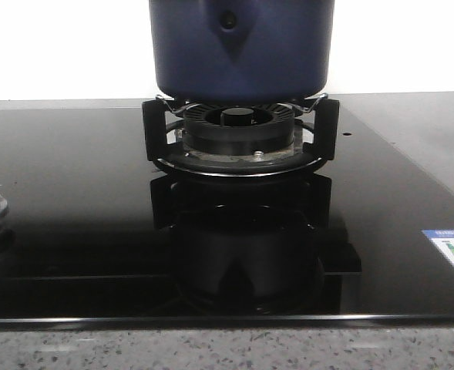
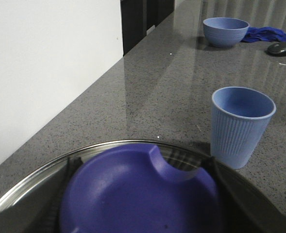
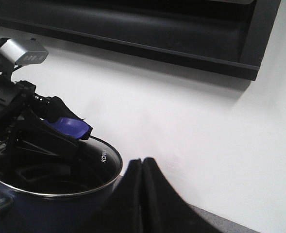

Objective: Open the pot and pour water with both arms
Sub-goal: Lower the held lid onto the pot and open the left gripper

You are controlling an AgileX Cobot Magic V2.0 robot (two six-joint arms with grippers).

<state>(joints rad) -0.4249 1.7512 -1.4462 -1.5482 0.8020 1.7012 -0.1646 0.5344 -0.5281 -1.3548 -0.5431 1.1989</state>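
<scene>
Large round navy-blue pot [image 1: 242, 50] sits on black ringed gas burner [image 1: 240, 135], 12 o'clock. Left gripper [image 2: 140, 194] pinches glass lid [image 2: 31, 187]; right gripper [image 3: 142, 167] pressed together, empty. Risk: lid slipping, striking ribbed blue cup [image 2: 241, 125].

One pot [image 1: 242, 54], one burner [image 1: 238, 127], one ribbed cup [image 2: 241, 125], one bowl [image 2: 225, 31], one blue cloth [image 2: 265, 34].

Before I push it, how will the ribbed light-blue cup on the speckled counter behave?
The ribbed light-blue cup looks empty, so it is probably light. It narrows toward its base, so a high push may tip it. Its ribs should aid grip.
</scene>
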